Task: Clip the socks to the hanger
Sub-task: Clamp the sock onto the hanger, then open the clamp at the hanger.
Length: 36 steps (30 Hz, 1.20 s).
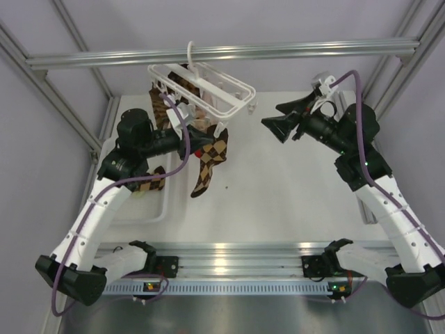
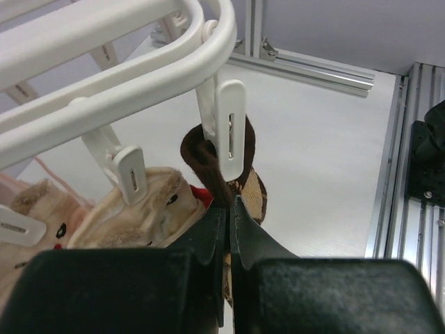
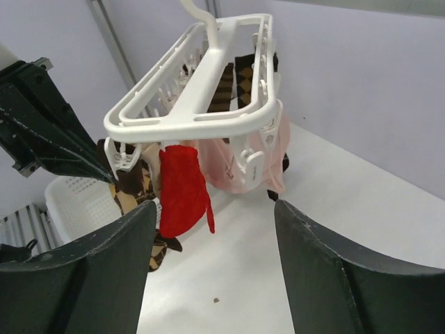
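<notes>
1 checked sock [image 1: 212,156] hung below the white hanger [image 1: 235,88], its brown cuff against a dangling clip [image 2: 229,132]. The left gripper [image 2: 229,209] pinched that cuff, fingers almost together. The right gripper [image 3: 212,209] gaped wide, holding nothing, apart from the hanger.

The hanger [image 3: 195,120] is hanging over the far edge of the tabletop [image 1: 292,202], left of centre. The red sock [image 3: 182,188], pink sock [image 3: 240,163] and checked socks [image 1: 211,161] are dangling below it, blocking passage under the frame. The left gripper [image 2: 229,207] is crowding its near side, pinched on one of the checked socks. A white basket [image 1: 165,203] is occupying the left edge. The right gripper [image 3: 215,229], jaws spread, is facing open air beside the frame, and bare surface is stretching toward the right edge.
</notes>
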{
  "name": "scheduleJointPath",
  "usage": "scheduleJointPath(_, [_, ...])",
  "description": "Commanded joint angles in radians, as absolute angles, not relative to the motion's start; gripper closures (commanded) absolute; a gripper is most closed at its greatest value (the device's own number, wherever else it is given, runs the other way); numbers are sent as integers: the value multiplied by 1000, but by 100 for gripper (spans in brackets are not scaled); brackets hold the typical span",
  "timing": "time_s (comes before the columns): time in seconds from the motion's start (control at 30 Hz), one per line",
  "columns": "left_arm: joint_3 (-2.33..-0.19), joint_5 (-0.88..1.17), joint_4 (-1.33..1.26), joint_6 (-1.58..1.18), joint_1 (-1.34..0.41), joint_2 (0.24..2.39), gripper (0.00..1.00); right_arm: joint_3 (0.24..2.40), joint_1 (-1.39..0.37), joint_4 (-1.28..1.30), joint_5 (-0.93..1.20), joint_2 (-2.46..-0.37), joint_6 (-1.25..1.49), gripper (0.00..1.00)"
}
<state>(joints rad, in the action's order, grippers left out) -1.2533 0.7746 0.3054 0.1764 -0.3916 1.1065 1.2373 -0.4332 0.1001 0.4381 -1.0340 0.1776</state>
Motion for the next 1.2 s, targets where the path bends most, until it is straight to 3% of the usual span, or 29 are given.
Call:
scheduleJointPath(0.0, [-1223,733,353,121,-359,1062,100,1232,-411,22,564,-1100,186,32])
scheduleJointPath(0.3, [-1209,727,445,167,-333,996,100,1282,-411,-179,790,-1261,250,30])
scheduleJointPath(0.6, [-1198,718,471,186,-322,973,100,1354,-442,-248,859,-1350,265,33])
scheduleJointPath(0.8, [-1198,696,480,173,-308,963,100,1361,-485,-245,865,-1344,262,50])
scheduleJointPath(0.93, [-1192,686,462,129,-295,956,100,1370,-505,-210,856,-1348,259,77])
scheduleJointPath(1.13, [-1198,670,437,68,-262,948,99,1387,-520,-183,856,-1353,249,100])
scheduleJointPath(1.17, [-1200,658,430,55,-255,943,95,1388,-522,-176,856,-1351,249,100])
